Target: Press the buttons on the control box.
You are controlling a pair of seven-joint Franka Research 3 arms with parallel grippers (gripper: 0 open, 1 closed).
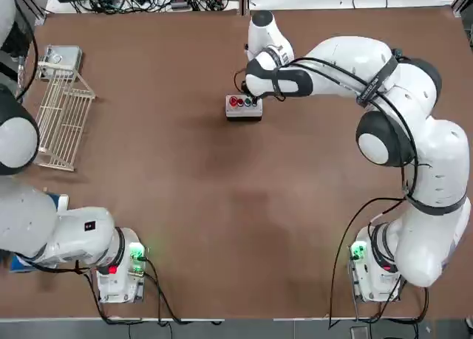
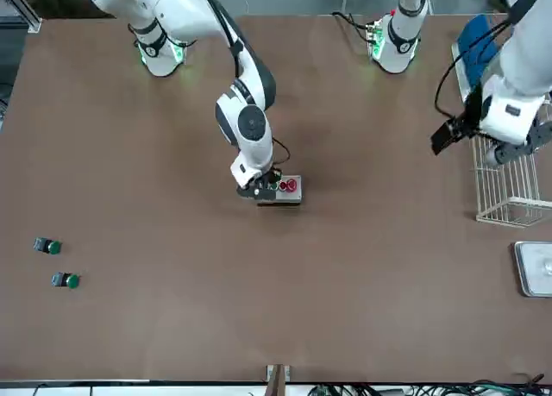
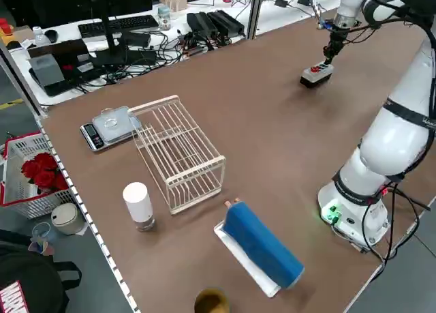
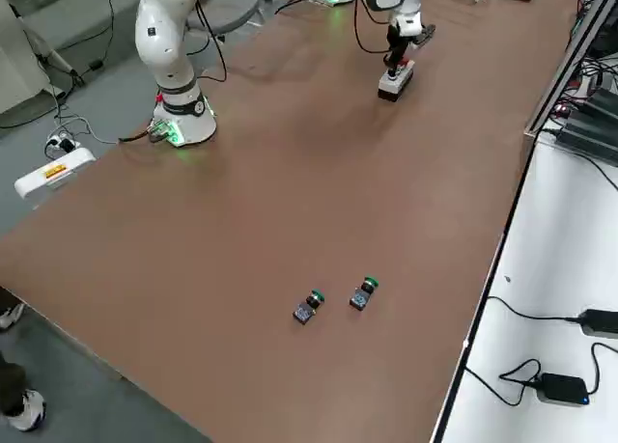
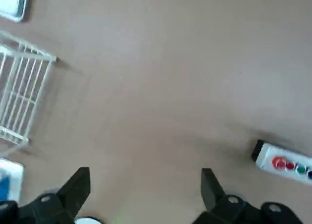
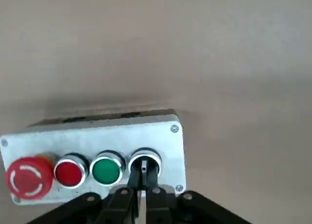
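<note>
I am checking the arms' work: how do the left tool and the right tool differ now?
The right tool is shut, its tips on the black button at the end of the control box; the left tool is open and holds nothing. The right one is at the table's middle; the left one hangs near the white wire rack, far from the box. Both point down.

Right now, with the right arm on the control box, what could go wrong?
1. The right gripper has its shut fingers on the black end button. The control box lies loose on the table, so an off-centre push may tip or slide it.
2. The green button sits close beside; a small drift could press it instead.
The left gripper hangs open, far away.
</note>
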